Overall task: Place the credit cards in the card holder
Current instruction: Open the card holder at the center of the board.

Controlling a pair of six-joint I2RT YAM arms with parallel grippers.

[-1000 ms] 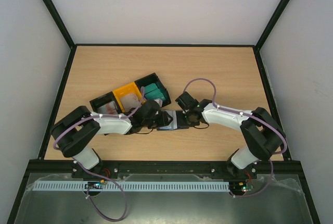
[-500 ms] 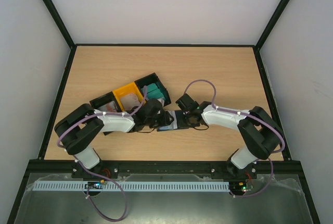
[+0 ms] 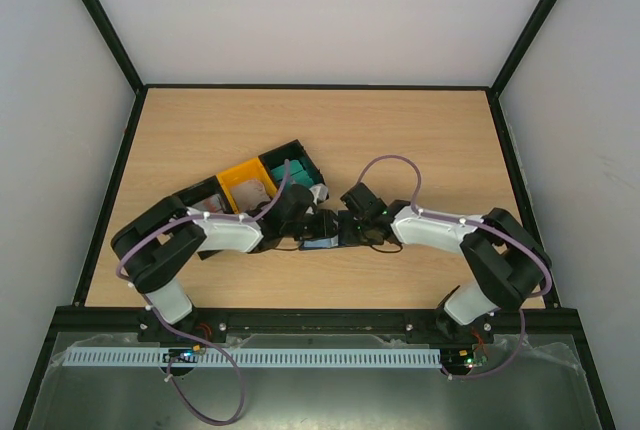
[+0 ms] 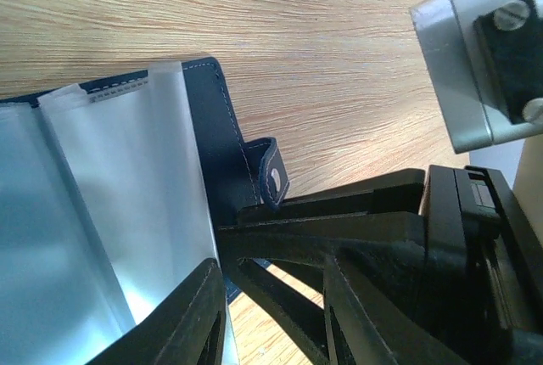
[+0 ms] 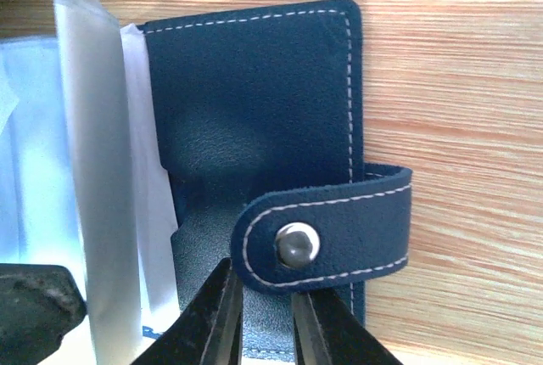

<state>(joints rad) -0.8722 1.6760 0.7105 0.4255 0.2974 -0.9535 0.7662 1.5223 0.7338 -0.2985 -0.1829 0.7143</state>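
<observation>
One tray [image 3: 243, 168] behind card holder [image 5: 254, 110], left gripper [image 4: 271, 297] part open, right gripper [image 5: 263, 297] narrow, grip unclear

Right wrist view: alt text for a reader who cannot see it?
An open navy card holder lies on a wooden table, its snap tab with a metal stud folded across the cover. Translucent sleeves fan out on its left, and the fingers of the right gripper stand close together below the tab.
</observation>
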